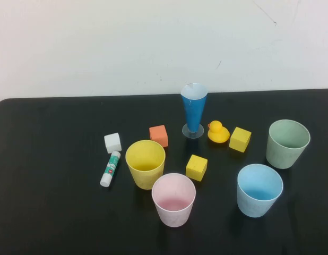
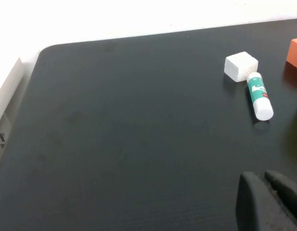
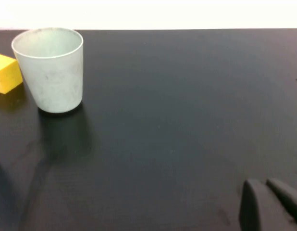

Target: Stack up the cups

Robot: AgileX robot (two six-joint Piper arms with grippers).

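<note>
Four matte tapered cups, upright and apart: yellow cup (image 1: 145, 163) and pink cup (image 1: 174, 198) near mid-table toward the near edge, light blue cup (image 1: 259, 189) and pale green cup (image 1: 287, 143) toward the right edge. Between them two yellow cubes (image 1: 196, 167) (image 1: 240, 139), an orange cube (image 1: 158, 136), a rubber duck (image 1: 218, 132), and a tall dark-blue cone glass (image 1: 193, 109) on a clear base. Left of these, a white block (image 1: 112, 142) just beside a glue stick (image 1: 110, 169). Glossy black table (image 1: 47, 202). Left gripper (image 2: 269, 202) low over bare table near the left edge, right gripper (image 3: 271, 204) likewise near the right edge; dark fingers cut off, close together, holding nothing.
</note>
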